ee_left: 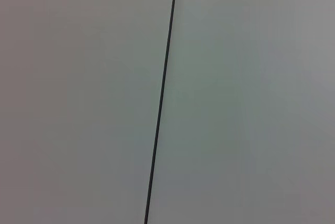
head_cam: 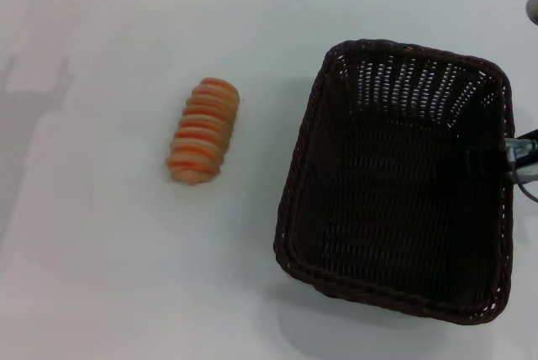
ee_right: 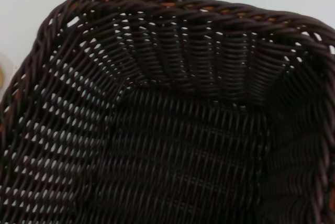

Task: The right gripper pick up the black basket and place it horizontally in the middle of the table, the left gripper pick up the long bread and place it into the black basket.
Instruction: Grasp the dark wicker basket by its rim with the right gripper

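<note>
The black basket [head_cam: 395, 179] is seen toward the table's [head_cam: 109, 276] right edge, its long axis running from near edge to far edge rather than across. The right gripper [head_cam: 514, 158] is met at the basket's right rim; whether it is spread or pinching cannot be told. The long bread [head_cam: 204, 129] is left lying apart toward the left edge, nearer the unseen left arm.

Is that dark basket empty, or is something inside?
Empty: the black basket shows only bare weave inside, and the long bread lies outside on the table.
</note>
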Robot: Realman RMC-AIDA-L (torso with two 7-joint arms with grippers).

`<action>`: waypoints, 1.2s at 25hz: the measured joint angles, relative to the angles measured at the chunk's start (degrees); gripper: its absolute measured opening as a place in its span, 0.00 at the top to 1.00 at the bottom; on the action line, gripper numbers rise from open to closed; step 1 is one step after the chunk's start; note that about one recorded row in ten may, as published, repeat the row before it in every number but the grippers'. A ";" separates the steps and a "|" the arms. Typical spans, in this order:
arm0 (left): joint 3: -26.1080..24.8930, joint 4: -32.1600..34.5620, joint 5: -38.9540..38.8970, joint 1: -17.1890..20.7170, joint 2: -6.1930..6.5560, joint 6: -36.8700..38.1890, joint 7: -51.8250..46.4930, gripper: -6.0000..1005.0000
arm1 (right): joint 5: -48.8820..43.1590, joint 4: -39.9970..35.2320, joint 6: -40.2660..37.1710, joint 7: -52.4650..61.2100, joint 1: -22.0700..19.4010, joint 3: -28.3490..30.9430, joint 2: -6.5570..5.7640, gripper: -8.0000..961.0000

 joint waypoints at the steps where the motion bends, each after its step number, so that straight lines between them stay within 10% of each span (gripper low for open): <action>1: 0.00 0.00 0.00 -0.02 0.00 0.00 0.00 0.16 | -0.17 -0.19 0.00 0.14 0.02 -0.34 0.00 0.15; 8: 0.00 -0.11 0.06 0.01 -0.02 0.00 -0.25 0.16 | -0.88 -1.91 -0.33 0.80 -0.48 -1.55 -0.04 0.15; 23: -0.25 -0.61 -0.11 1.17 -0.18 0.61 -0.30 0.16 | -0.93 0.08 -6.19 -1.79 -1.63 -0.65 -0.23 0.78; 30: -5.18 -0.67 -0.22 2.72 -0.63 0.61 -0.35 0.16 | -1.92 -1.62 -15.07 -10.73 -3.60 -0.10 -0.20 0.83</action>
